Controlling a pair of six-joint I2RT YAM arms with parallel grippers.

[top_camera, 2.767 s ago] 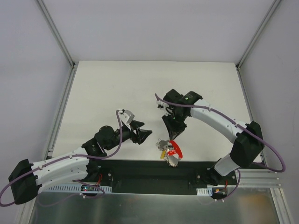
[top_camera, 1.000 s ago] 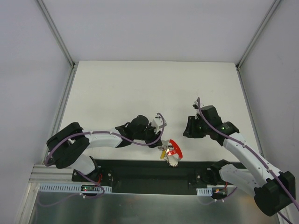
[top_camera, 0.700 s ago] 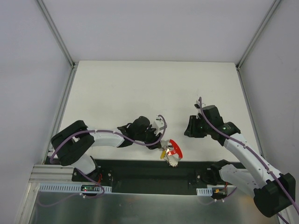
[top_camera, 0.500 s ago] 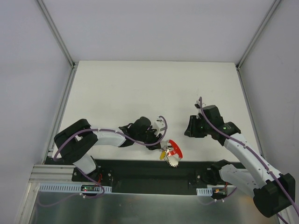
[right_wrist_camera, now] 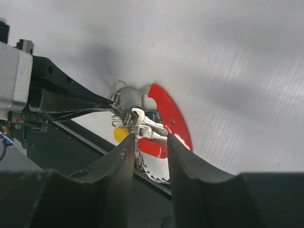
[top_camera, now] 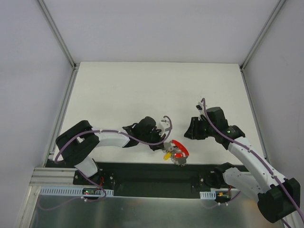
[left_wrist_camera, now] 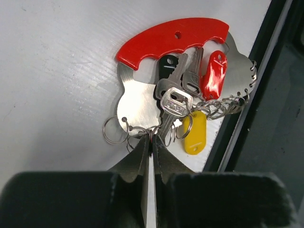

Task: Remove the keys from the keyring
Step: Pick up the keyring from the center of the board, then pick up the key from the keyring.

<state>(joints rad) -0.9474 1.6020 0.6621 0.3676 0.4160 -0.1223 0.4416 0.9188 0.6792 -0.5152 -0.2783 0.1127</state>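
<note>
Left gripper (left_wrist_camera: 151,142): jaws shut on keyring (left_wrist_camera: 135,128) at tabletop's (left_wrist_camera: 57,57) near edge, keys (left_wrist_camera: 175,102) bunched on it. Right gripper (right_wrist_camera: 149,142): jaws half open, empty, apart. Best pin the ring firmly and work off one key.

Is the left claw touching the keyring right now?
Touching. The left wrist view shows the left claw shut, its fingertips pinching the thin wire of the keyring just below the keys.

Open table (top_camera: 142,85) beyond keys (left_wrist_camera: 176,97); black rail (left_wrist_camera: 266,123) alongside.
</note>
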